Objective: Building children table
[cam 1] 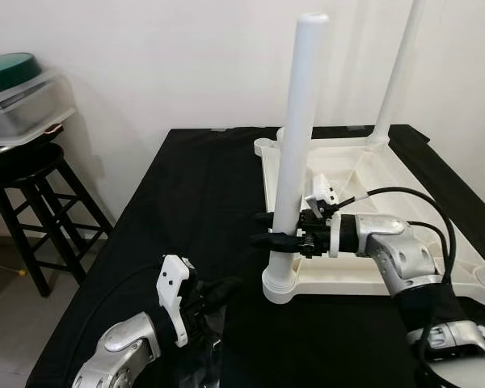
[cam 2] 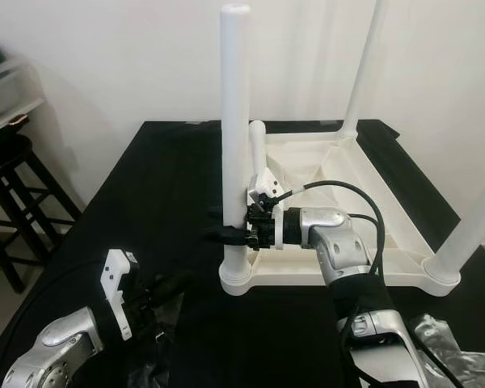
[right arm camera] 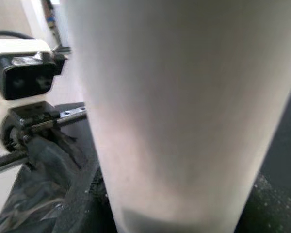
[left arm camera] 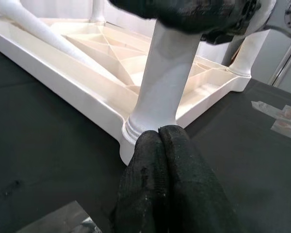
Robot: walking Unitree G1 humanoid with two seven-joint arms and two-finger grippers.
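Note:
A white children's table top (cam 1: 349,284) lies upside down on the black-covered table (cam 1: 186,202). Its near-left leg (cam 1: 301,121) stands upright in the corner socket. My right gripper (cam 1: 267,229) is shut on this leg low down, one black finger on each side. My left gripper (cam 1: 226,287) is shut with nothing in it, low over the black cloth, its fingertips (left arm camera: 160,133) just short of the leg's base (left arm camera: 155,121). Another leg (cam 1: 398,69) stands at the far right corner and one (cam 2: 477,218) at the near right. A further leg (cam 2: 257,145) lies in the table top behind the held one.
A black wooden stool (cam 1: 32,186) stands to the left of the table, carrying a clear plastic box with a green lid (cam 1: 16,97). Crumpled plastic wrap (cam 2: 453,339) lies at the table's near right. A white wall is close behind.

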